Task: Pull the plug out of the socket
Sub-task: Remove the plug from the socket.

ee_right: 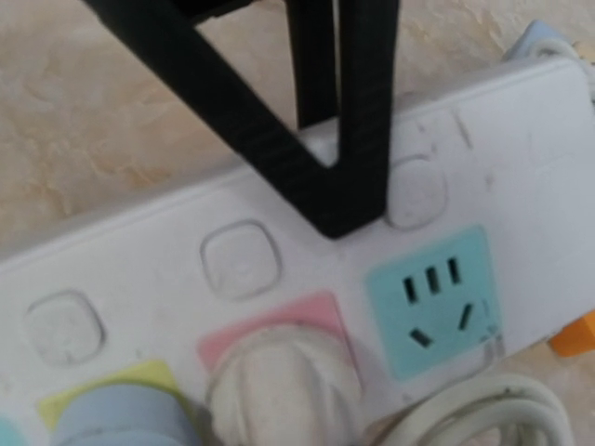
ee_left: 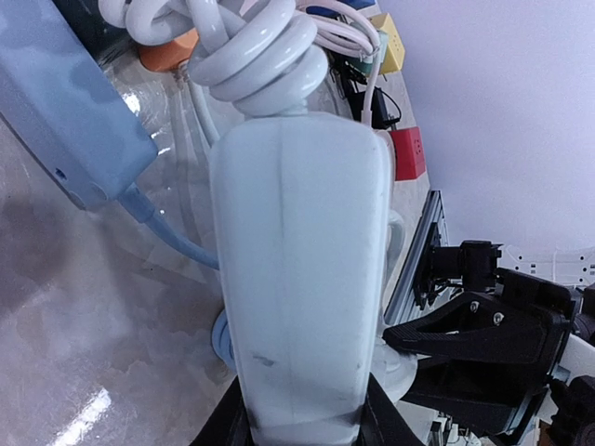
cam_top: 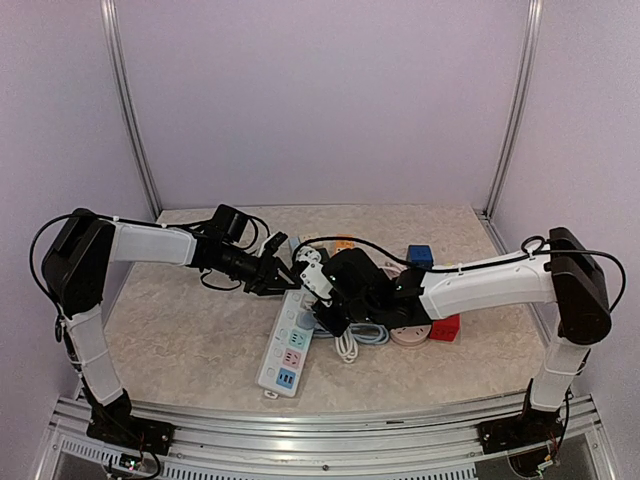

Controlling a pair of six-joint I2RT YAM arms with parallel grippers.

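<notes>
White plastic is what both my grippers work on. From above, the white power strip (cam_top: 287,345) slants up off the table (cam_top: 170,340), roughly midway between its left and right edges, one end close to the near edge. My left gripper (cam_top: 277,277) is at the strip's far end. My right gripper (cam_top: 323,318) is at its right flank, near a coil of white cable (cam_top: 347,345).

In the left wrist view, my left fingers (ee_left: 231,429) clamp the sides of a long white body. I take it for that strip seen edge-on, though I cannot be sure.

In the right wrist view, my right jaws are out of sight, closed on the white plug, and my left gripper's tip is over the strip's face beside a switch button (ee_right: 414,190). The white plug (ee_right: 279,376) sits in the pink socket (ee_right: 321,311) just beyond the tip. A blue plug (ee_right: 121,418) fills the yellow one, and the teal socket (ee_right: 432,302) is free.

To do this well, my left should hold the strip still. My right should keep hold of the plug's body and draw it straight out along its pins without rocking.

The frame edge cuts off both plugs.
</notes>
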